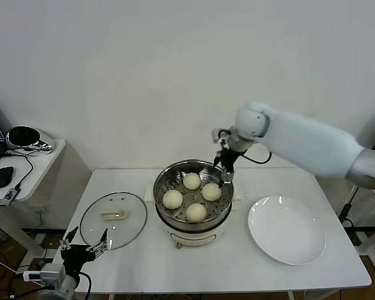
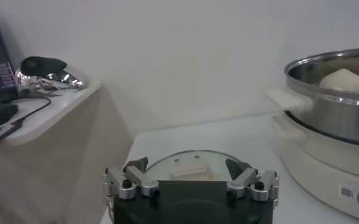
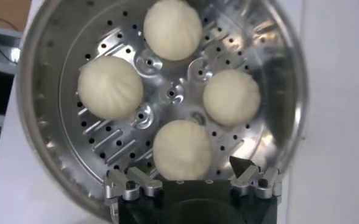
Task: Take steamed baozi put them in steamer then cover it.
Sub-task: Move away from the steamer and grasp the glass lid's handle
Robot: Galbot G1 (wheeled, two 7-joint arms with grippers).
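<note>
Above the steamer's (image 1: 192,203) far right rim, your right gripper (image 1: 225,167) is hanging with its jaws spread wide, holding nothing. Directly under it, four baozi (image 3: 182,150) are sitting on the perforated tray inside the steamer, spaced around the tray's centre without touching. Just left of the steamer, the cover (image 1: 113,219) is lying flat on the table (image 1: 237,269), handle up. Near the cover's front edge, your left gripper (image 1: 82,246) is waiting, jaws wide apart and empty. Right of the steamer, you are seeing a white plate (image 1: 287,229) lying bare.
</note>
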